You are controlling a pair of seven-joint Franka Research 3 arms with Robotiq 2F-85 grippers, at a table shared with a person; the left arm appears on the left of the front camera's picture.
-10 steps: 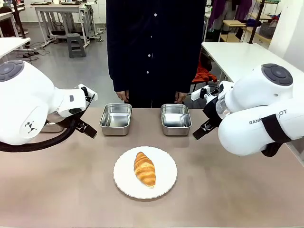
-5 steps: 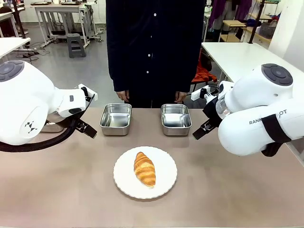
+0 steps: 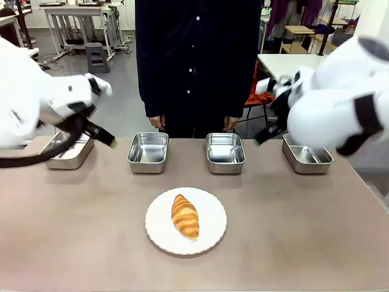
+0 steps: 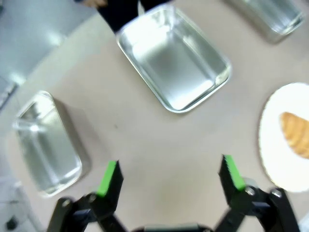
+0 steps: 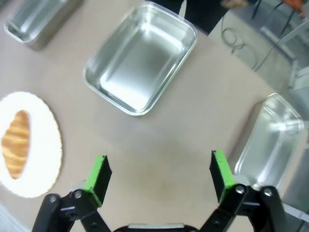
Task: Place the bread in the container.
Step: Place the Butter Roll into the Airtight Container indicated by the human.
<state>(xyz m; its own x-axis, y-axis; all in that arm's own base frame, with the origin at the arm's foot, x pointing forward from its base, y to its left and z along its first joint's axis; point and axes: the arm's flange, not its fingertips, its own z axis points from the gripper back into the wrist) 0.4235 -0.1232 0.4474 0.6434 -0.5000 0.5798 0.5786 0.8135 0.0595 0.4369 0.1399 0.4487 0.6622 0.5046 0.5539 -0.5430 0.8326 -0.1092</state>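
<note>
Hovered above desk (image 3: pixel 73 231) with left hand (image 4: pixel 170 169) and right hand (image 5: pixel 159 166) spread wide, gripping nothing; saw bread (image 3: pixel 185 216) lying on white plate (image 3: pixel 213 234), outside each container (image 3: pixel 148 151).

Bright, even room light; blur from motion.
In the front view the left arm (image 3: pixel 36 109) and right arm (image 3: pixel 340 103) smear at the upper corners, while the table (image 3: pixel 79 237), plate (image 3: pixel 213 214) and croissant (image 3: pixel 185 216) are sharp, with faint soft shadows. Both wrist views are hazy throughout; the steel pans (image 4: pixel 174 63) flare white with glare, and their edges bow outward.
</note>
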